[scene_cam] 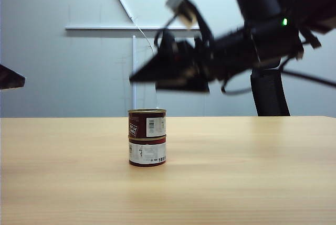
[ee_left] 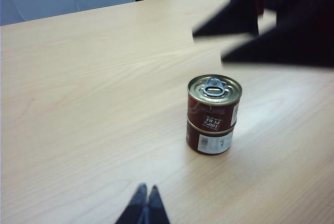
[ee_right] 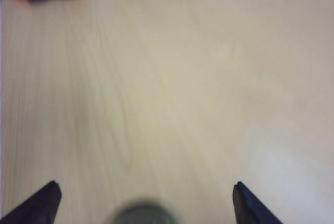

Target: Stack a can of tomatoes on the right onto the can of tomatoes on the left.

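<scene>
Pale wood fills the scene: a wide table (scene_cam: 252,183) in front of a grey wall, with a dark office chair (scene_cam: 270,94) behind its far edge. Near the middle of the table, slightly left, the two tomato cans stand as one column: the upper can (scene_cam: 147,122) sits squarely on the lower can (scene_cam: 147,152), walls in line, pull-tab lid facing up in the left wrist view.

Above the stack, clear of it, the right gripper (scene_cam: 140,76) hangs blurred, pointing left. Its wrist view shows both dark fingertips (ee_right: 36,203) spread wide apart with only bare wood and a blurred rim of the can top between them; it holds nothing. The left gripper (ee_left: 144,205) sits low at the near left, well apart from the cans, its fingertips pressed together and empty.

By the look of it, the stacking step is done and the release has been made. What remains seems to be the retreat: the right arm should lift straight away without brushing the upper can, since a sideways nudge could slide it off.
</scene>
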You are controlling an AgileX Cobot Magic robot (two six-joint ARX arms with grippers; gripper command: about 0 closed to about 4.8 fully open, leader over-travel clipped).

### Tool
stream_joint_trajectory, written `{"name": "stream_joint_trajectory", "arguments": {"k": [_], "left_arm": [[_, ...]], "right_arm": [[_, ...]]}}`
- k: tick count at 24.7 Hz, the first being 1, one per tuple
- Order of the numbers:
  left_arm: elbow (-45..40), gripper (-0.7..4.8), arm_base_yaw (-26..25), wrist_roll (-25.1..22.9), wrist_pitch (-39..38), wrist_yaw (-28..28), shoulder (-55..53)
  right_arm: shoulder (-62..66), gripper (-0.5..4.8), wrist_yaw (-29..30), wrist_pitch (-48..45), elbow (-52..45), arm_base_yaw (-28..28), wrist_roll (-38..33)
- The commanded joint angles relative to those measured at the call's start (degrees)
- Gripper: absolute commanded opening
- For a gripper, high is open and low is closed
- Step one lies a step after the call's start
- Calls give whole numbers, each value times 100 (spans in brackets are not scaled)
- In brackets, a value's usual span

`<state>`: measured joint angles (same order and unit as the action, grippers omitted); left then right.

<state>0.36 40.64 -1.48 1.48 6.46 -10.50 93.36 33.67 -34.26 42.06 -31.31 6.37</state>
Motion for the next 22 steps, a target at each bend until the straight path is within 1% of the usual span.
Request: {"name": "stream_joint_trajectory", "arguments": {"k": [1,2,3,4,5,6,7,8,11,12,13,15,17,19,22], "left_arm": [[15,-2,-35,-2,77,-15,4],[17,-2,-192,-2,74,-55,2],[17,-2,-387,-2,74,-157,2],[15,-2,-863,-2,68,-411,37],[15,-2,-1211,-2,72,-592,68],[15,-2,-1508,-2,68,-702,118],[15,-2,-1797,-2,74,-772,166],[15,-2,-2146,-4,70,-776,254],[15,-2,-2975,-2,72,-774,481],[15,-2,-3434,-2,77,-772,612],[15,-2,-3692,-2,68,-761,702],[15,-2,-4059,-4,72,-756,872],[15,-2,-4291,-2,155,-754,1012],[15,-2,-4269,-2,179,-765,1016],[15,-2,-4186,-2,177,-778,1016]], "right_arm": [[-442,479,-59,-907,26,24,-691],[-754,452,-81,-1187,26,79,-1073],[-973,258,-76,-1287,26,131,-1228],[-1355,-3,-118,-1320,26,262,-1274],[-1598,7,-345,-1307,24,339,-1416],[-1788,-6,-557,-1276,22,396,-1534],[-2026,-5,-774,-1233,22,448,-1648],[-2205,-5,-916,-1196,22,503,-1692],[-2754,-5,-1169,-1005,22,695,-1690],[-3038,-5,-1390,-822,22,802,-1690],[-3191,-5,-1543,-693,20,844,-1690],[-3445,-5,-1740,-378,20,901,-1687],[-3720,-5,-1895,48,20,968,-1663],[-3950,-5,-2085,444,20,986,-1624],[-4107,-5,-2249,734,20,1012,-1615]]}}
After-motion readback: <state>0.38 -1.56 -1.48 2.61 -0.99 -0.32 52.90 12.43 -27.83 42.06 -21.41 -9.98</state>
